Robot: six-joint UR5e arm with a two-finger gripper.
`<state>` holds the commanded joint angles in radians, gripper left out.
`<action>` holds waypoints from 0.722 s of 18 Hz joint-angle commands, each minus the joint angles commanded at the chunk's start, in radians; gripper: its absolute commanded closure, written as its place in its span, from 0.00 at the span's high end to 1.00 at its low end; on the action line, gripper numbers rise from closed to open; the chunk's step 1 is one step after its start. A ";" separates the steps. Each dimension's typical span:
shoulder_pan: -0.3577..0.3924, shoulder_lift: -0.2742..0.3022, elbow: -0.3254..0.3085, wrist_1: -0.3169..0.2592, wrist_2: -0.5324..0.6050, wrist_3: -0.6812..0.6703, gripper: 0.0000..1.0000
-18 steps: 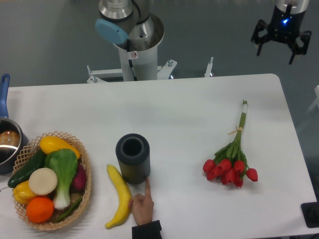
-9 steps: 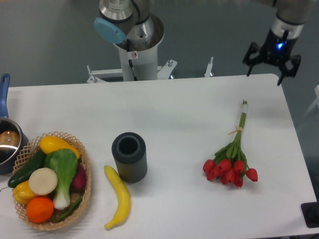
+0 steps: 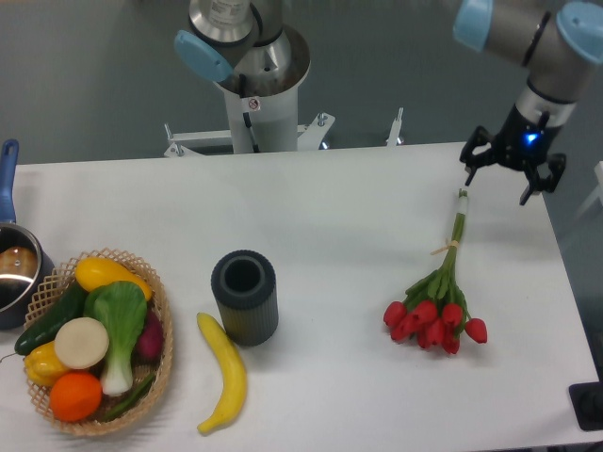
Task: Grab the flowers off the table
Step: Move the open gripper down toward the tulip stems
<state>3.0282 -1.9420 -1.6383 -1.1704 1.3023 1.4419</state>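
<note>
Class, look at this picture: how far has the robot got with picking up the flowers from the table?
Done: the end effector hangs open above the far right of the table, near the stem ends of the flowers. In hand: lining up over the bunch. Left: everything that counts; the flowers lie flat on the table, untouched, so descent, grip and lift remain.

Layout around the cylinder (image 3: 245, 297) on the bench (image 3: 330, 207)

The banana (image 3: 224, 371) is lying just in front of it, the basket (image 3: 162, 325) sitting to its left, the flowers (image 3: 437, 292) lying well right, the tool (image 3: 511, 166) hanging behind their stem ends.
</note>
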 joint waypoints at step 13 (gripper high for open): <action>-0.057 -0.114 0.006 0.100 0.000 -0.029 1.00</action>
<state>2.9713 -2.0555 -1.6321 -1.0707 1.3023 1.4128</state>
